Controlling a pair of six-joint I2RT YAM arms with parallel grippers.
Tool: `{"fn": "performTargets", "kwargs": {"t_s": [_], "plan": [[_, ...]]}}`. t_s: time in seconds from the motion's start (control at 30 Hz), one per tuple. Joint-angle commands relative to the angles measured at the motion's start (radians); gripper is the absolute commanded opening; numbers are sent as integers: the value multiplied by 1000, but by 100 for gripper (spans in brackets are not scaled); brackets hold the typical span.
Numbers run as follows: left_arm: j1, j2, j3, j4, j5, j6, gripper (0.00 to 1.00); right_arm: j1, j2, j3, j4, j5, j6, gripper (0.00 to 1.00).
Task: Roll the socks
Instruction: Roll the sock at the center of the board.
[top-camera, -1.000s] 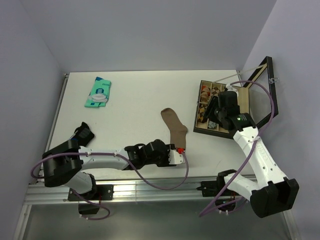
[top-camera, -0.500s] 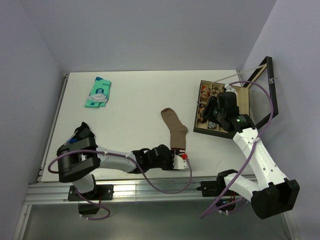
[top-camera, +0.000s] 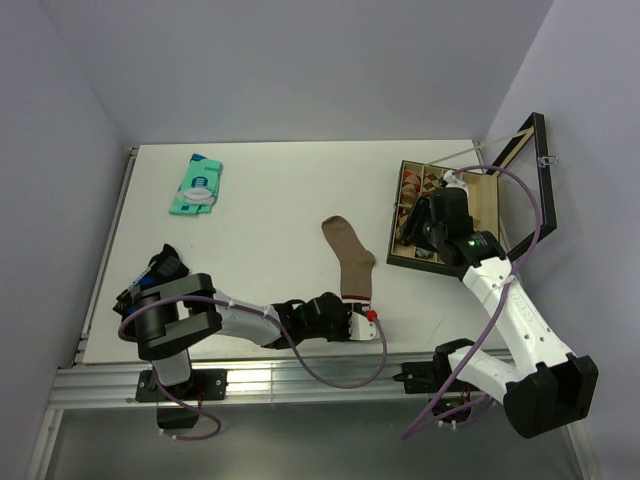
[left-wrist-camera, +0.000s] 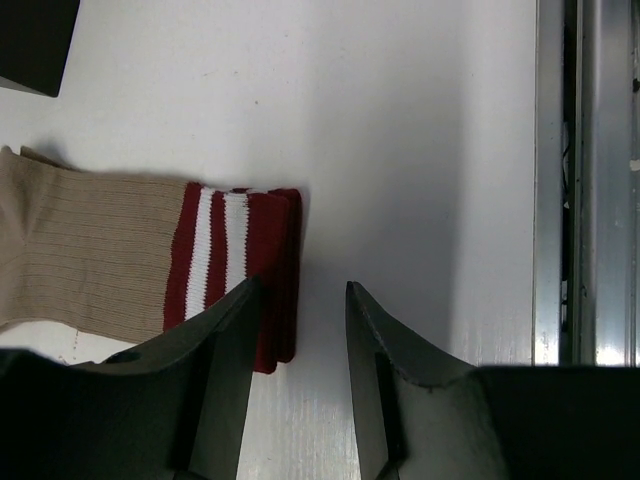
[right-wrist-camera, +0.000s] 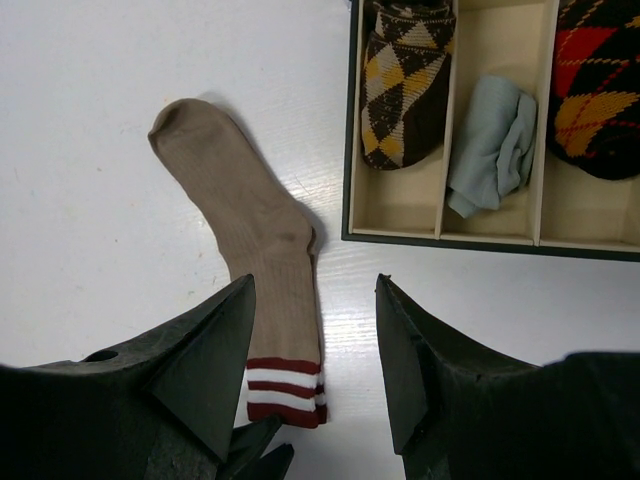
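Overhead: tan sock flat | left wrist: left end effector half-open at cuff | right end effector open

Ribbed tan sock, cuff maroon with white stripes. In dark-rimmed beige box: brown sock yellow-cream argyle, pale blue sock, black sock red-orange-yellow argyle. Also teal packet, white table.

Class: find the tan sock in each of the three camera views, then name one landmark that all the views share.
Top external: sock in mid-picture, toe up-left, lower end toward the arms' bases.
Left wrist: sock at the left edge, only its cuff end and leg showing.
Right wrist: sock left of centre, shown whole, toe at top.
Shared landmark: the maroon, white-striped cuff.
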Motion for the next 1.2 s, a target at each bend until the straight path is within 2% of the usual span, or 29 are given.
{"fn": "performTargets", "kwargs": {"t_s": [0.0, 0.77, 1.17], "plan": [[-8, 14, 29, 43, 2, -2, 44, 8, -24, -3, 37, 20, -8, 59], [5, 22, 55, -3, -12, -10, 43, 15, -52, 5, 58, 6, -39, 62], [72, 69, 115, -91, 143, -28, 41, 18, -56, 9, 35, 17, -40, 62]]}}
